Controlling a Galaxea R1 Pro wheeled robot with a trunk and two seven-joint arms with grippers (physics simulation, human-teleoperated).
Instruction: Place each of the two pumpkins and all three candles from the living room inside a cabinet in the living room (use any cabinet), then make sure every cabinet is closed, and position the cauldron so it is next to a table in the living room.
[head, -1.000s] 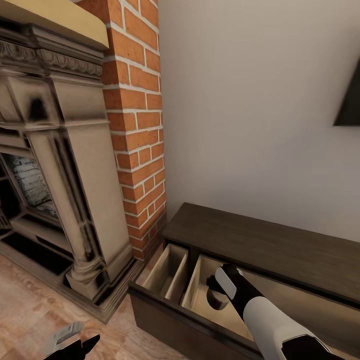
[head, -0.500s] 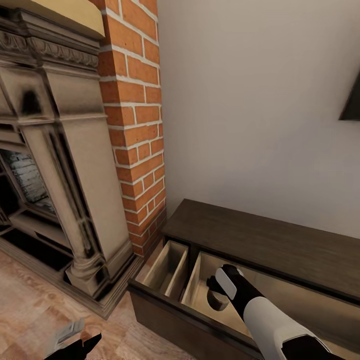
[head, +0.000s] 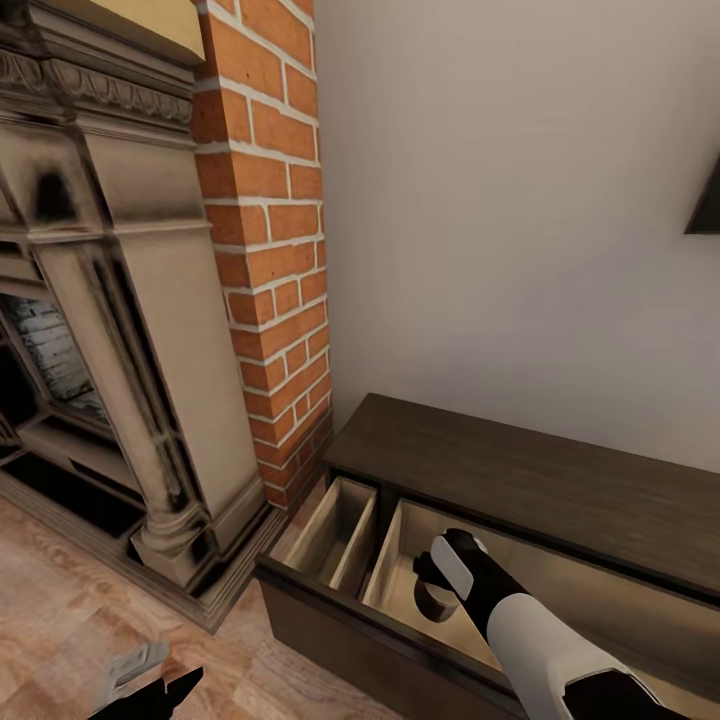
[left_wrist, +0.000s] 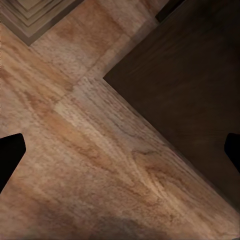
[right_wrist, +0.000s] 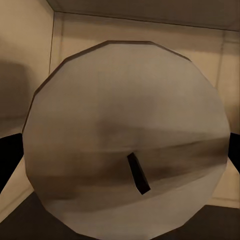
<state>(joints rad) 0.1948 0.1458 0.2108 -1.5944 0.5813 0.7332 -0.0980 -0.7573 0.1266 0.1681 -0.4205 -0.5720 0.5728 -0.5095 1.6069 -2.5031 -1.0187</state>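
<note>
Now right end effector (head: 437, 577) grips candle (right_wrist: 127, 137) in cabinet (head: 520, 480) drawer.

I see a beige candle (right_wrist: 127, 145), wick up, inside the open drawer of the dark cabinet (head: 540, 480).

**Head camera shifts; scene slides up**

The ornate stone fireplace surround (head: 110, 330) and red brick column (head: 272, 250) sit further left than a second ago, and the black wall TV corner (head: 706, 205) retreats toward the right edge. That is camera movement; the things themselves do not move.
</note>
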